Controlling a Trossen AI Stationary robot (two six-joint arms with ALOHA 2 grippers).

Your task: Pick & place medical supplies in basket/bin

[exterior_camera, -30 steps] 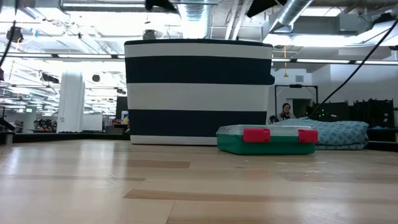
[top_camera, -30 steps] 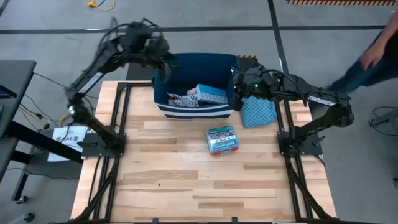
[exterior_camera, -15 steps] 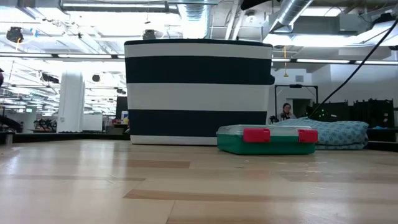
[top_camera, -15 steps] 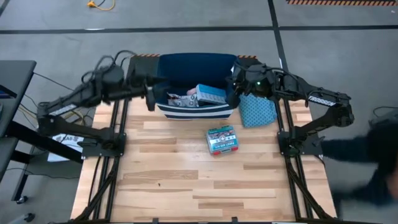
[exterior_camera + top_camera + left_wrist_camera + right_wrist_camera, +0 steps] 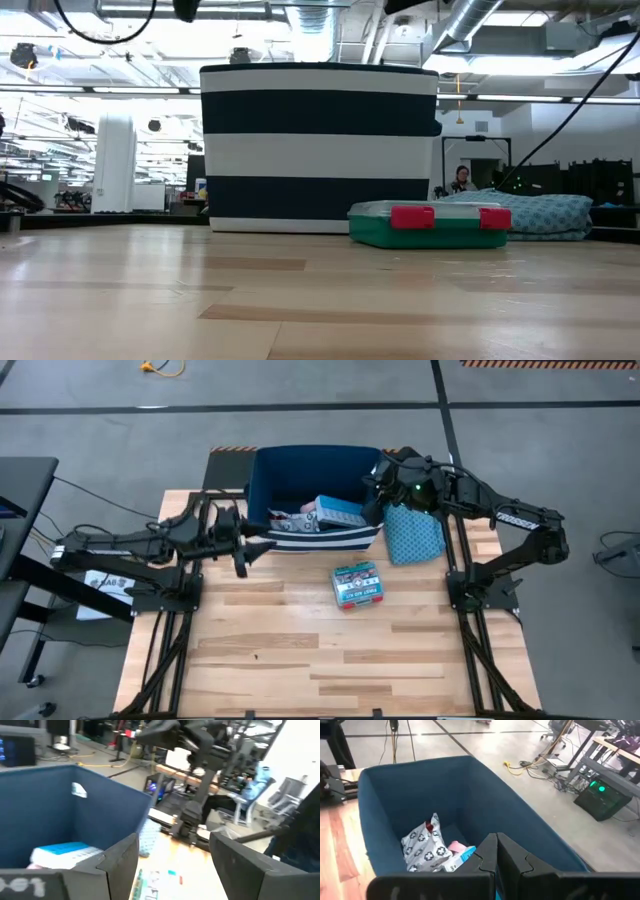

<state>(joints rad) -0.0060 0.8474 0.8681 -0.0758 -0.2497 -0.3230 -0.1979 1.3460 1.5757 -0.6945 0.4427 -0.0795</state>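
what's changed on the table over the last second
The left gripper swung away from above the bin and came down a little, still well above the table, at the bin's left side, fingers open and empty. The right gripper stayed shut at the bin's right wall. The teal-and-red box and cloth bag did not move.

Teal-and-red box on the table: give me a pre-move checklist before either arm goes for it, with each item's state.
1. Teal-and-red plastic box lies flat on the wooden table, outside the bin: ok.
2. Nothing rests on or against the box: ok.
3. Left hand open and empty, beside the near left corner of the large navy striped bin: ok.
4. Right hand shut and empty, over the bin's right side: not ok for grasping until it opens.
5. Room in the bin beside the light blue pill organiser and the other supplies: cannot tell.
6. Teal patterned cloth bag lies apart from the box: ok.
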